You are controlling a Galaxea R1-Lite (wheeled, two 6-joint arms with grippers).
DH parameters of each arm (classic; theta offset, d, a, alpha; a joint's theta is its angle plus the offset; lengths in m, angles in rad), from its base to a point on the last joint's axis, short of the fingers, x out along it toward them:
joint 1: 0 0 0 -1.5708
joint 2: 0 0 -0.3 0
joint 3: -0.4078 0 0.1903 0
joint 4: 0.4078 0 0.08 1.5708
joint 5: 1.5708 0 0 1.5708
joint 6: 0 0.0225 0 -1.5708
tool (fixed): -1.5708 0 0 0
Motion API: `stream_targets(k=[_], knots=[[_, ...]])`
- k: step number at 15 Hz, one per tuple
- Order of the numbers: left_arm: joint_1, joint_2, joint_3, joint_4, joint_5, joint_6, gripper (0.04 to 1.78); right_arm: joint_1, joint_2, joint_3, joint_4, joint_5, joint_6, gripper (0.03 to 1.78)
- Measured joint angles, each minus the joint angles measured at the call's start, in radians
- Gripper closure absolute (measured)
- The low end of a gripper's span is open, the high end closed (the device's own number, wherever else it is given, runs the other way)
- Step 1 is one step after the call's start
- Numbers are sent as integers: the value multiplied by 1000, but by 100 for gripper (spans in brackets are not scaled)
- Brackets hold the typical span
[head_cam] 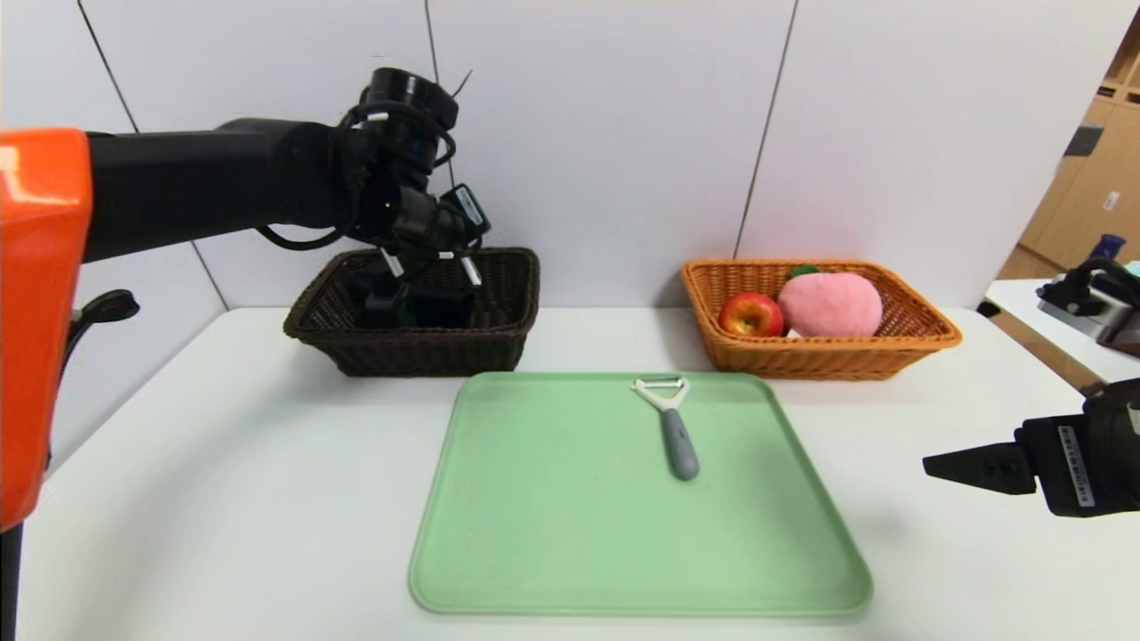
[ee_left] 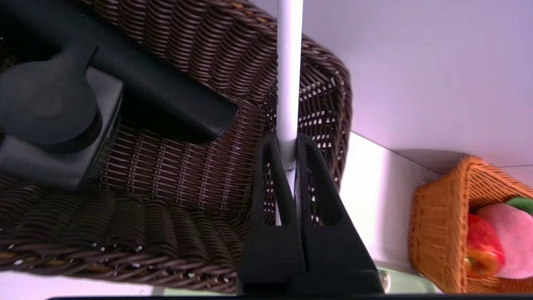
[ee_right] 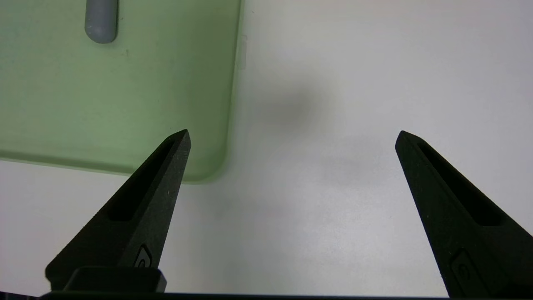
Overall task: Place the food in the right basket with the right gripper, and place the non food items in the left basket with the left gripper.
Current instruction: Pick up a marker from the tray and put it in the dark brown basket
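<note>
One item is left on my green tray (head_cam: 534,552): the peeler (head_cam: 672,425), near its far edge. My left gripper (ee_left: 290,143) is clamped on the white pen (ee_left: 289,75) over the brown basket (head_cam: 508,334) at the table's far left, where a bottle (ee_left: 50,121) and black case (ee_left: 166,96) lie. Apple (head_cam: 750,314) and peach (head_cam: 830,304) sit in the orange basket (head_cam: 926,343). My right gripper (ee_right: 291,137) hangs spread wide by the tray's near right corner.

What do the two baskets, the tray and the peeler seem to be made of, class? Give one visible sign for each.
Left basket: dark brown woven wicker, ribbed strands showing.
Right basket: orange-tan wicker, the same weave.
Tray: probably plastic, smooth matte pale green with rounded corners.
Peeler: likely plastic, white head, matte grey handle; its blade is too small to judge.
</note>
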Motion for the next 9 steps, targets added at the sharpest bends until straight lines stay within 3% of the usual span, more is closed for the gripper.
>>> stream_targets(k=[6, 7, 9], knots=[[29, 77, 0, -26, 1, 1, 177, 2, -3, 8, 0, 0, -1, 11], [30, 81, 0, -26, 1, 1, 168, 2, -3, 10, -2, 1, 0, 11], [31, 85, 0, -26, 1, 2, 133, 2, -4, 18, -4, 1, -2, 11]])
